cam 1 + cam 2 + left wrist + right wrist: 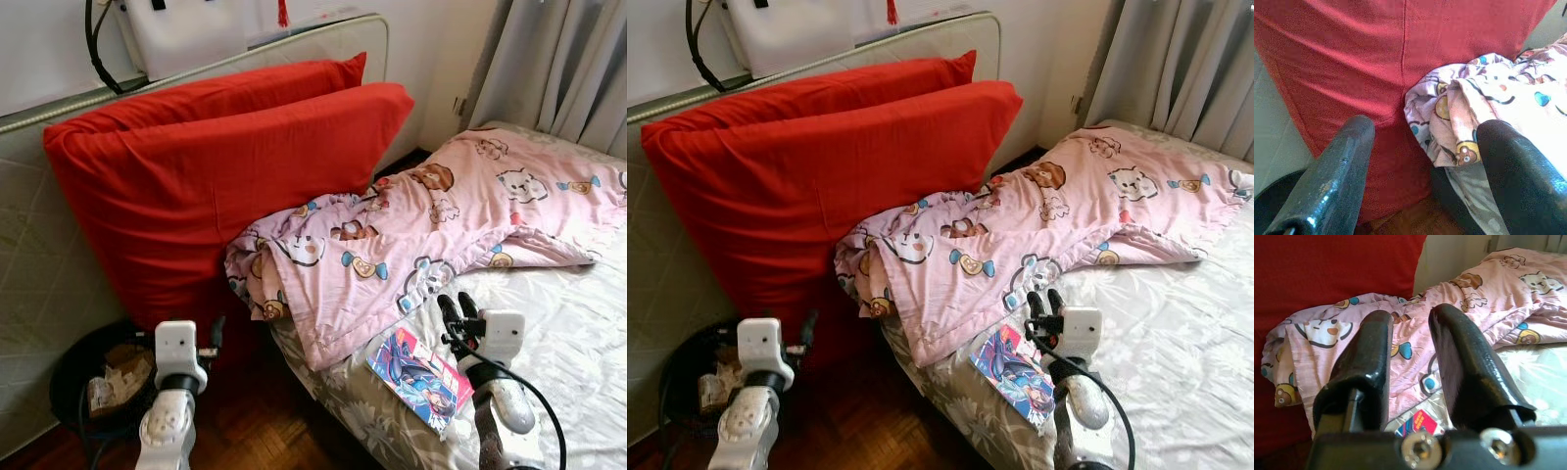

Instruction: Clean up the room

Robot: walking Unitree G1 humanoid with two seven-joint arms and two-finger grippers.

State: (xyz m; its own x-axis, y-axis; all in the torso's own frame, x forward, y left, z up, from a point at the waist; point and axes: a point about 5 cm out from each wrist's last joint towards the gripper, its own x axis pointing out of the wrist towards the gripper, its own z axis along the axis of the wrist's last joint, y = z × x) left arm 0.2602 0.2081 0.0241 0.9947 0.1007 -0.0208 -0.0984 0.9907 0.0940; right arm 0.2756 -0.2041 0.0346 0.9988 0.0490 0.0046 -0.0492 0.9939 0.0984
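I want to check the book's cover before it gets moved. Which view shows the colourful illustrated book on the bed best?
The left eye view: the colourful illustrated book lies whole and flat on the grey floral bedsheet, beside the right hand. The right eye view shows it similarly. The right wrist view catches one corner between the fingers.

Before me the bed (pixel 578 333) wears a pale flowered sheet. A pink cartoon-print blanket (pixel 431 230) lies rumpled across it, one end spilling over the bed's corner. A colourful comic book (pixel 416 375) lies flat on the sheet just beside the blanket's edge. On the wooden floor (pixel 250 431) stands a black bin (pixel 73 377) holding paper scraps.
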